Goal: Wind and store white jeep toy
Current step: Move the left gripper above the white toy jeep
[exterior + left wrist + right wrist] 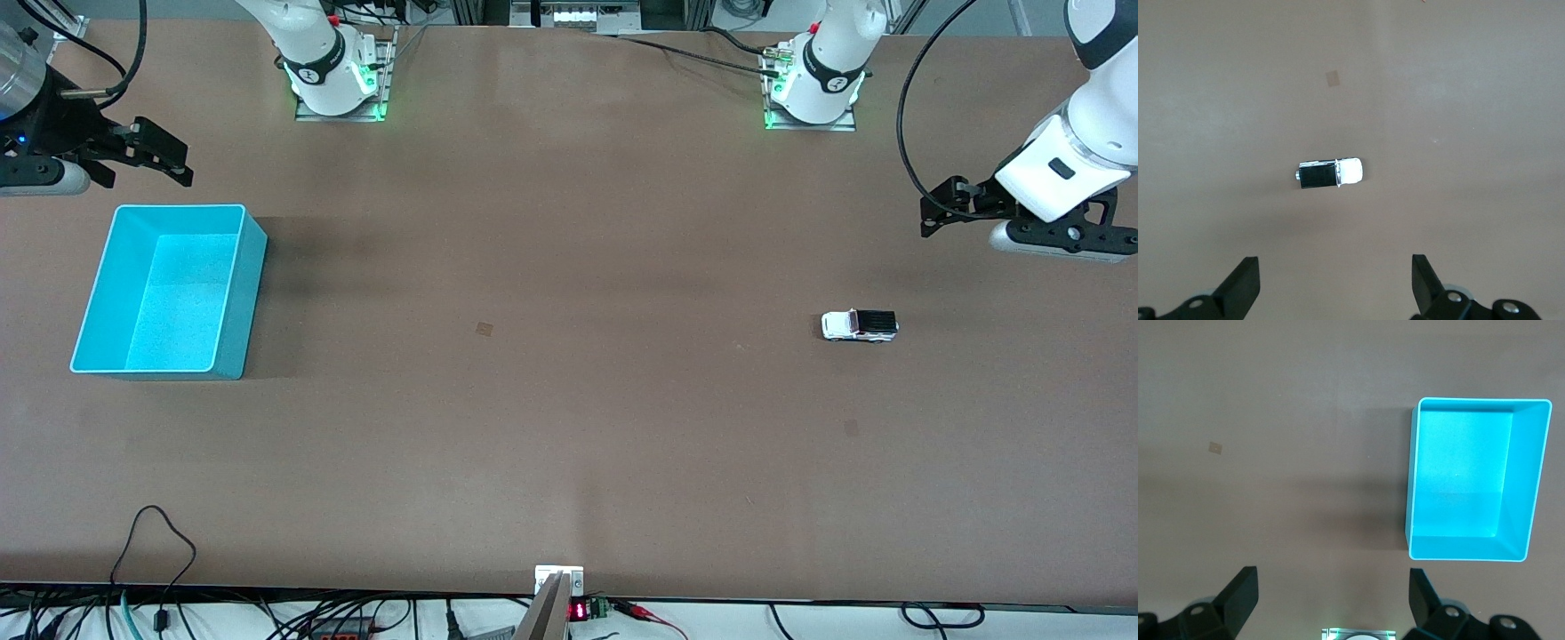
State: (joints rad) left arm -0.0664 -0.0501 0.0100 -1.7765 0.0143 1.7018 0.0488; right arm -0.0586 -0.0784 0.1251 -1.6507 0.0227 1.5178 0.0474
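Observation:
The white jeep toy, white with a black rear roof, stands on its wheels on the brown table toward the left arm's end. In the left wrist view the jeep lies well clear of the fingers. My left gripper hangs open and empty in the air over the table's left-arm end, off to the side of the jeep. The right gripper is open and empty too, up over the table's right-arm end beside the turquoise bin. Seen from the right wrist, the bin is empty and the right gripper holds nothing.
Both arm bases stand at the table's edge farthest from the front camera. A small dark patch marks the table's middle. Cables and a bracket sit at the edge nearest the front camera.

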